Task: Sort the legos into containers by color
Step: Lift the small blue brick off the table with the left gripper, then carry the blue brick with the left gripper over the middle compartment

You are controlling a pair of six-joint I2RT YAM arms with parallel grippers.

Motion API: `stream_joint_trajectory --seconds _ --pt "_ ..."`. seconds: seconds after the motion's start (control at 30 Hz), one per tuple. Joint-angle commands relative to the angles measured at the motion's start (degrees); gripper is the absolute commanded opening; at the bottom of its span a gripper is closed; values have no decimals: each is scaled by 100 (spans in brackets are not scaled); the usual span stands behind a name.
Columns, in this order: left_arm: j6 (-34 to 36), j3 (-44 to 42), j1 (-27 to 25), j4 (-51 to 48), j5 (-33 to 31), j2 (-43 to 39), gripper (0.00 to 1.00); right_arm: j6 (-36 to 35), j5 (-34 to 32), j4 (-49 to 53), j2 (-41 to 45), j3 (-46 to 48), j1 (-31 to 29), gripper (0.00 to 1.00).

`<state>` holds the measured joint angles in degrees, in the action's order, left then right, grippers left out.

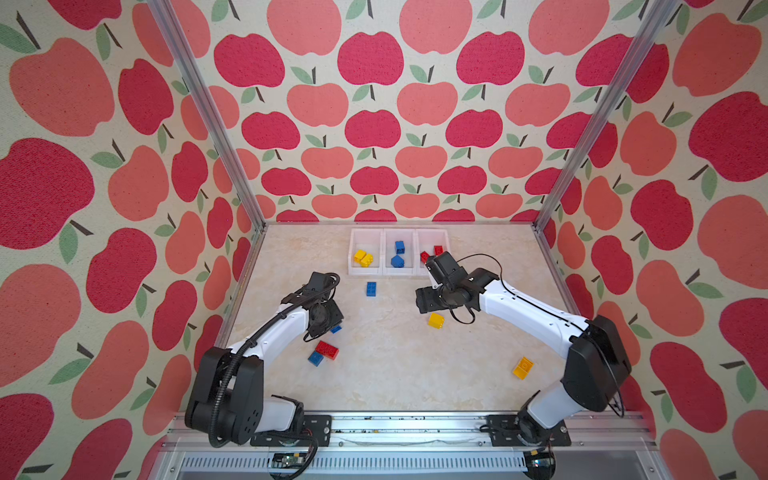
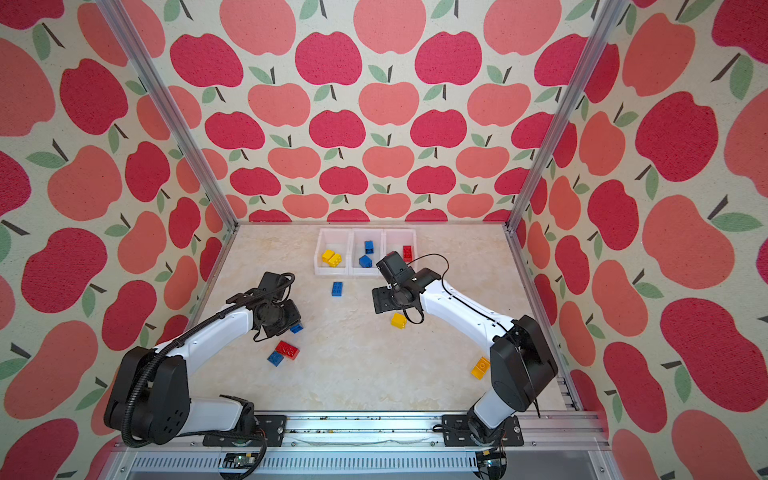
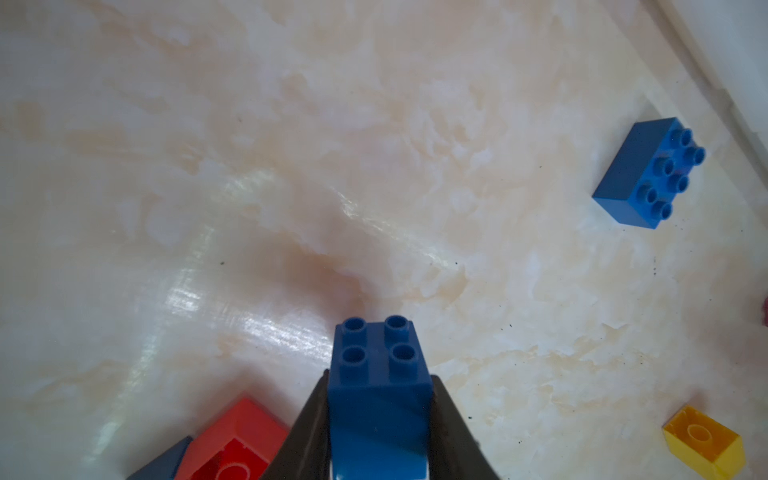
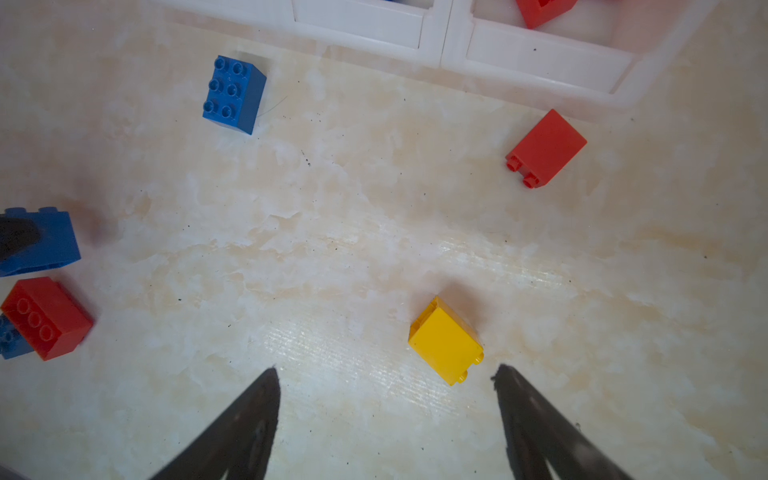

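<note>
Left gripper (image 3: pixel 379 375) is pinching a blue square lego (image 3: pixel 376 399) by its sides, studs visible to the wrist cam; can't tell if it's off the marbled tabletop (image 1: pixel 395 382). Close by, a red oblong lego (image 1: pixel 326 350) touches a second blue square lego (image 1: pixel 316 358). Right gripper (image 4: pixel 384 370) has its jaws spread, holding nothing. A yellow square lego (image 4: pixel 446 340) lies on its side just ahead of them, nearer one finger. Containers (image 1: pixel 365 271) sit in a row at the far edge: left bin has yellow legos (image 1: pixel 363 257), middle has blue legos (image 1: pixel 399 254), right has red legos (image 1: pixel 438 249). Loose: a blue oblong lego (image 1: pixel 371 289) near the bins, a red square lego (image 4: pixel 545 148) on its side just beside the right bin, and a yellow lego (image 1: pixel 523 368) far right.
</note>
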<state>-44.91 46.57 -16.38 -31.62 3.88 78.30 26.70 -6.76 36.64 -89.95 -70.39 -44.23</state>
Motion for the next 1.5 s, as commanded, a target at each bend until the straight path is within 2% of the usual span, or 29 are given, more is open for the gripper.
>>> stream_joint_trajectory --seconds 0.0,0.33,0.73,0.93,1.23,1.47 --pt "114 309 -133 -240 -166 -85 21 173 -77 -61 297 194 45 84" --pt "423 1393 -710 -177 -440 309 20 434 -28 -139 909 862 202 84" --pt "1208 3089 -1207 658 -146 1713 20 757 -51 -177 1580 1517 291 84" --pt "1836 4093 -1231 902 162 2570 20 800 -125 -132 1814 1620 309 84" --pt "2671 5581 -1231 709 755 3916 20 818 -180 -86 1920 1611 309 84" --pt "2978 6033 -1217 972 991 4536 19 820 -215 -3 1998 1576 309 84"
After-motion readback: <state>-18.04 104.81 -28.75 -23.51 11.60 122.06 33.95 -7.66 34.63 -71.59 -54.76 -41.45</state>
